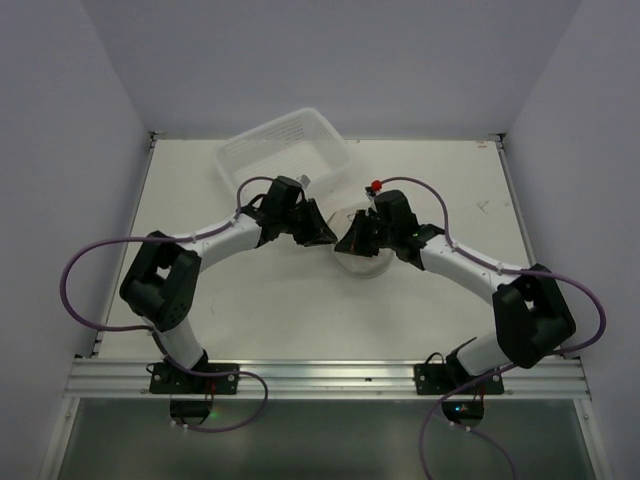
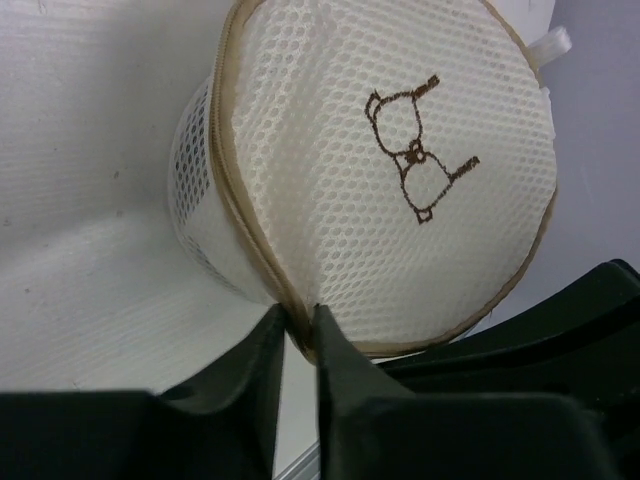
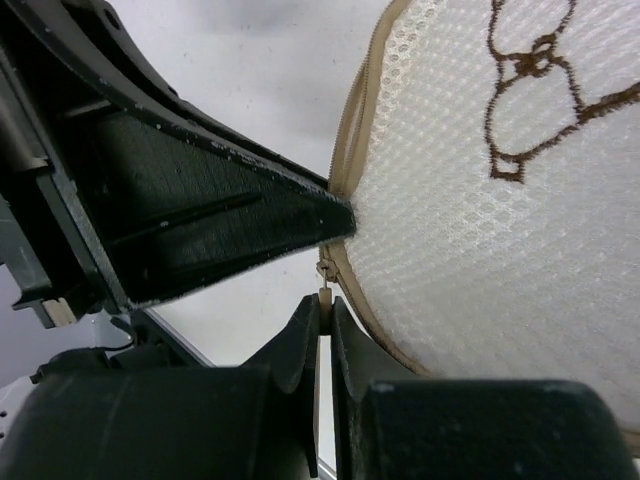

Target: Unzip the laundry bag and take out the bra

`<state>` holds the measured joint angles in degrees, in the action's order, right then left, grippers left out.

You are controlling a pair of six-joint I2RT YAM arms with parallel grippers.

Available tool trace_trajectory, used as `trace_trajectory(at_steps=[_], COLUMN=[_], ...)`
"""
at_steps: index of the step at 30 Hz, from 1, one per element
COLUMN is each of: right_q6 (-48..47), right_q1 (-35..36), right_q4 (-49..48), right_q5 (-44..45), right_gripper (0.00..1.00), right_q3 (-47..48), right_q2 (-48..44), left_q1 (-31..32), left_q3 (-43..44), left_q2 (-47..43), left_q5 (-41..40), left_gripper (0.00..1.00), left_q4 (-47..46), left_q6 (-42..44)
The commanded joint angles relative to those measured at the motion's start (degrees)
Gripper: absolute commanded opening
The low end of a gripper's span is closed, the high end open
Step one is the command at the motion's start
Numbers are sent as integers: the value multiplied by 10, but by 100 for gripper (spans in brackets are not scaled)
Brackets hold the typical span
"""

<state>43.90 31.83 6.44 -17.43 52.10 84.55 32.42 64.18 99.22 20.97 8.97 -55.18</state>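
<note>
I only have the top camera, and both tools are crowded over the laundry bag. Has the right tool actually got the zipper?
Observer: Yes. In the right wrist view the right tool is shut on the small zipper pull at the rim of the laundry bag.
Operator: And the left tool?
Observer: The left tool is pinching the tan rim trim at the bag's lower edge, close to the pull.
Operator: Is any of the zipper open yet?
Observer: Not that I can see. In the left wrist view the zipper looks closed along the stretch of rim that shows.
</note>
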Motion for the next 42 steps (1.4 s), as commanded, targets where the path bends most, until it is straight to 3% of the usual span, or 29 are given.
trace_trajectory(at_steps=[1, 4, 12, 14, 17, 23, 24, 27, 30, 31, 35, 38, 42], right_q6=[-12, -29, -94, -101, -129, -99, -83, -48, -15, -9, 0, 0, -3], right_q1=[2, 2, -50, -98, -115, -101, -95, -66, -40, -29, -16, -11, -5], right_q4=[10, 39, 129, 151, 167, 112, 104, 72, 37, 26, 9, 6, 3], right_q5=[32, 54, 142, 140, 144, 27, 20, 2, 6, 10, 14, 14, 11], right_gripper=[0, 0, 0, 0, 0, 0, 0, 0, 0, 0, 0, 0, 0], right_q3=[-6, -20, -55, -66, -60, -54, -53, -40, -34, -30, -18, -12, -9], right_q2=[-33, -56, -155, -170, -186, -170, -163, -136, -115, -109, -83, -68, -55], left_q1=[2, 1, -33, -41, -54, -55, -55, -55, -55, -55, -54, -47, -30], left_q3=[-6, -6, -6, 13, 65, 199, 235, 283, 273, 255, 171, 87, 50], left_q2=[-5, -1, -10, -8, 14, 107, 126, 145, 126, 120, 72, 34, 23], left_q5=[0, 2, 7, 7, 15, 43, 45, 50, 43, 38, 21, 40, 44], left_gripper=[13, 0, 0, 0, 0, 0, 3, 39, 68, 82, 91, 89, 82], left_q4=[-27, -19, -1, 9, 31, 75, 78, 88, 95, 101, 119, 76, 36], left_q6=[-12, -4, 59, 100, 157, 184, 183, 170, 154, 150, 120, 84, 62])
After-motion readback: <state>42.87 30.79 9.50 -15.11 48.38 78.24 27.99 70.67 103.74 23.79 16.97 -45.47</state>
